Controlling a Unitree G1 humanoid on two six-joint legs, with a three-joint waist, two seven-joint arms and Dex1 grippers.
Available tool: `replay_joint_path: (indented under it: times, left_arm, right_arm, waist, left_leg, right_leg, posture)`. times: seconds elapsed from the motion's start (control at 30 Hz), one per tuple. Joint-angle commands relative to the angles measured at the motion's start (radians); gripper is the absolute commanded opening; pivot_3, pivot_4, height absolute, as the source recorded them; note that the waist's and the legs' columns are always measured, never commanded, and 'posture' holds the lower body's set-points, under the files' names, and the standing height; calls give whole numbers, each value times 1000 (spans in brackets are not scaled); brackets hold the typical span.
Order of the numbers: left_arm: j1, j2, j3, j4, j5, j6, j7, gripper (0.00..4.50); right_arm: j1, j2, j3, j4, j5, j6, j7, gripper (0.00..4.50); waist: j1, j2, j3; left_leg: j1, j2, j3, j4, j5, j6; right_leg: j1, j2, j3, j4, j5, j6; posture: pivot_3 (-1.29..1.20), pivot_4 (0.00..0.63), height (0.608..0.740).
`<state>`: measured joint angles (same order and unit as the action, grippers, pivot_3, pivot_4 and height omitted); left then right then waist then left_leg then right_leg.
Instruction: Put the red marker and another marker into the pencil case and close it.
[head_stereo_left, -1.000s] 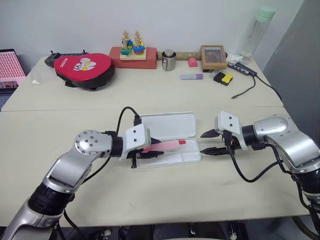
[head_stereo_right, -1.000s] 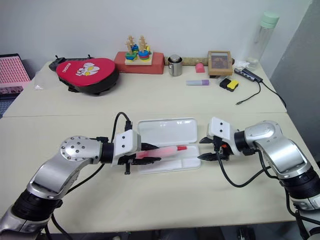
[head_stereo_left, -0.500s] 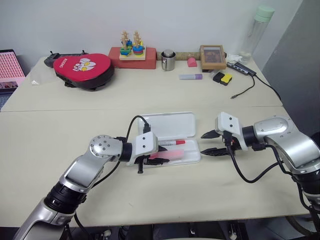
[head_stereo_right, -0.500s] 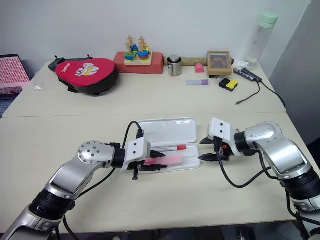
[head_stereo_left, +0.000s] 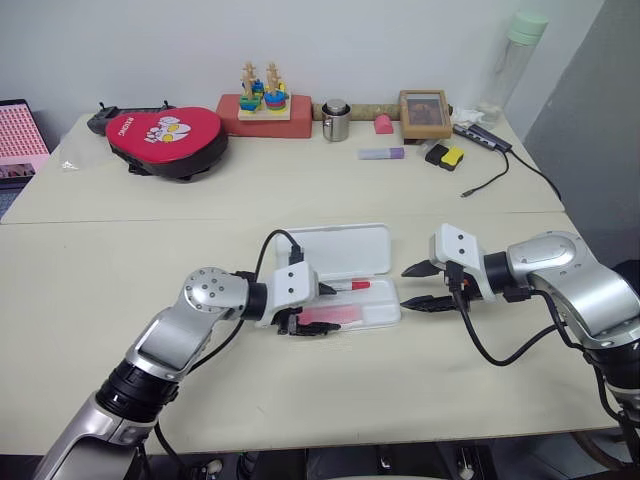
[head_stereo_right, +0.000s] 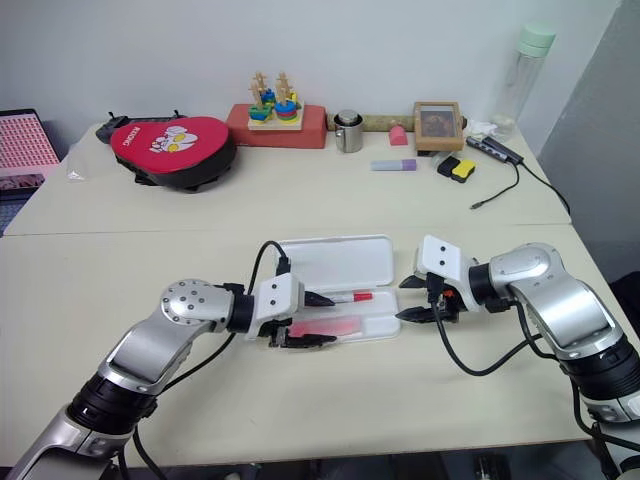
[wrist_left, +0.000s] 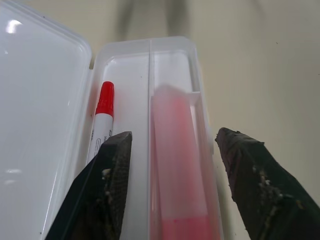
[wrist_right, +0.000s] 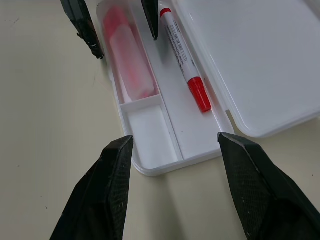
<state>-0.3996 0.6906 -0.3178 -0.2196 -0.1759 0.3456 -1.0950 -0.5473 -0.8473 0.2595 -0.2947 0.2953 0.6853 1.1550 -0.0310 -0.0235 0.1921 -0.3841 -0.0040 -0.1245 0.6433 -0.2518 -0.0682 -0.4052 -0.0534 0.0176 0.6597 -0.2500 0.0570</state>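
Now both markers lie in the pencil case (wrist_right: 165, 150): the pink highlighter (wrist_left: 177, 165) between the left tool's (wrist_left: 172, 150) wide-spread fingers, released; the red marker (wrist_right: 184, 60) beside it. The right tool (wrist_right: 172, 145) waits open, empty, likely for closing.

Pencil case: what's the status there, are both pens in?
Both grippers open, left gripper over the tray, right gripper beside it. Red marker and pink highlighter inside pencil case. Lid open, nothing blocking.

Beige table (head_stereo_left: 330, 400), seam across middle. Open white pencil case (head_stereo_left: 345, 270) centre-near. Along far edge: red pouch (head_stereo_left: 165, 135) left, toy block (head_stereo_left: 265, 110), metal cup (head_stereo_left: 337, 120), picture frame (head_stereo_left: 426, 113), bottle (head_stereo_left: 510, 65) right.
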Motion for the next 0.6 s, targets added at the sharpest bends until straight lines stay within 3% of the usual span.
replay_joint_path:
  times: [0.03, 0.13, 0.4, 0.6]
  left_arm:
    - [-21, 3, 68, -34, -52, 18, -4, 4024]
    - [-15, 43, 178, -83, -142, 101, -6, 4493]
    - [49, 180, 434, -188, -342, 274, -17, 4493]
    - [113, 240, 509, -253, -386, 323, 9, 4493]
  right_arm:
    - [-14, -6, -21, -29, 1, 1, -11, 2795]
    - [-23, 2, -23, -9, -16, -3, -36, 2795]
    - [-33, 5, -29, 35, -46, -24, -71, 2795]
    - [-53, 22, -29, 105, -94, -52, -124, 2795]
  waist:
    - [0, 0, 0]
    - [0, 0, 0]
    - [-3, 0, 0]
    - [-2, 0, 0]
  left_leg:
    - [0, 0, 0, 0, 0, 0]
    - [0, 0, 0, 0, 0, 0]
    - [0, 0, 0, 0, 0, 0]
    - [0, 0, 0, 0, 0, 0]
  right_leg:
    - [0, 0, 0, 0, 0, 0]
    - [0, 0, 0, 0, 0, 0]
    - [0, 0, 0, 1, 0, 0]
    - [0, 0, 0, 1, 0, 0]
  posture:
    - [0, 150, 740]
    - [0, 150, 740]
    - [0, 150, 740]
    - [0, 150, 740]
